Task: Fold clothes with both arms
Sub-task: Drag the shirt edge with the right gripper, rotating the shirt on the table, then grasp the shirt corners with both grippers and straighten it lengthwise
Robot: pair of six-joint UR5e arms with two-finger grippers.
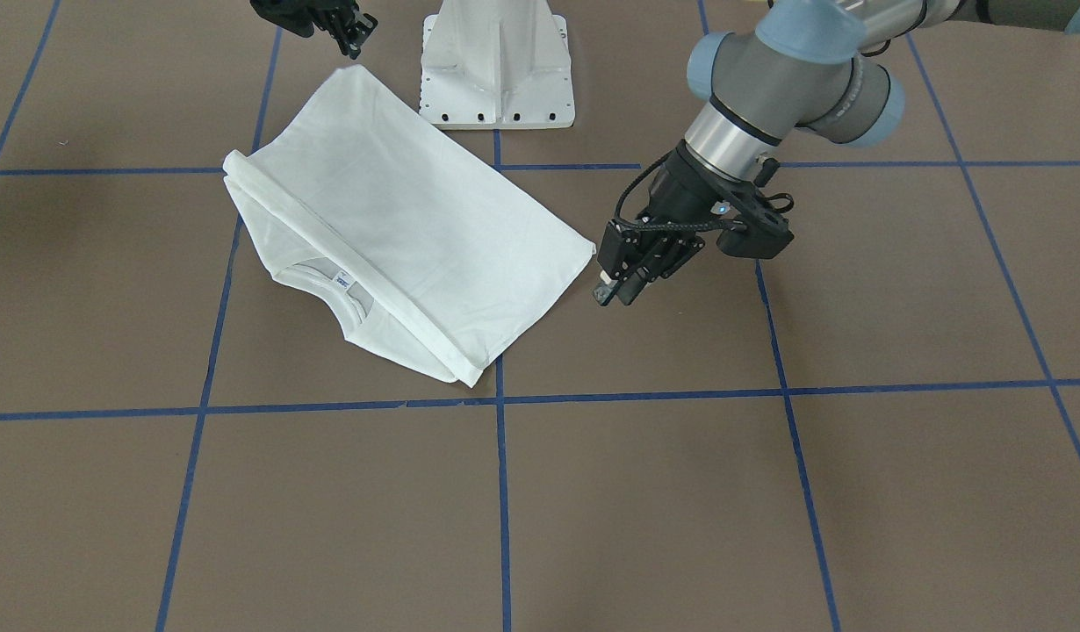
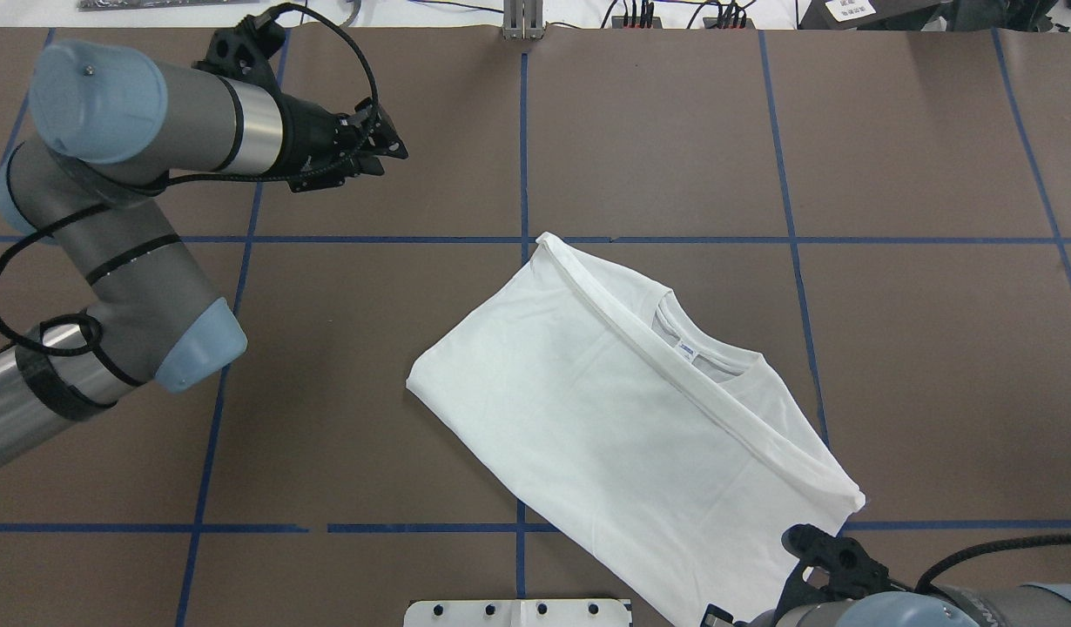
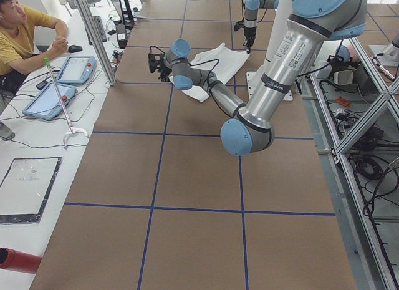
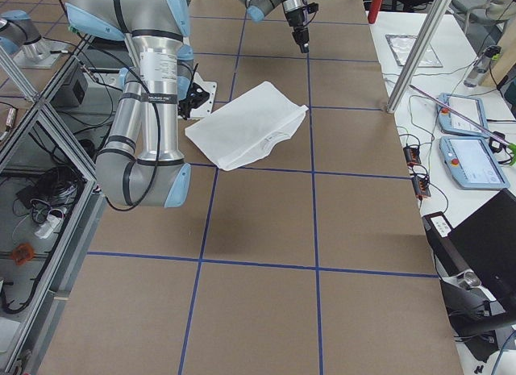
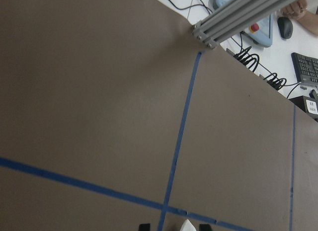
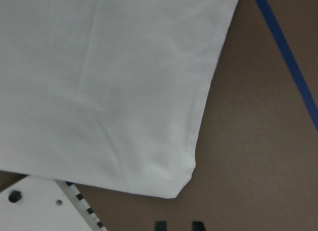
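**Folded white T-shirt on the tabletop, both pincers empty**

The left pincer (image 1: 617, 288) hangs tilted downward with its fingers slightly parted, gripping nothing. It is just beside one corner of the T-shirt (image 1: 399, 228) and does not touch it. The right pincer (image 1: 351, 31), also narrowly parted and empty, hovers by the corner at the other end of the same long edge, near the white pedestal base (image 1: 496, 66). The shirt lies folded in a slanted rectangle mid-tabletop (image 1: 768, 509), between the two pincers. Its ribbed collar (image 1: 307, 268) and small neck tag (image 1: 343, 279) show beyond the folded-over hem. Blue tape lines (image 1: 502, 491) grid the brown surface. An operator in yellow (image 3: 19, 34) sits alongside.
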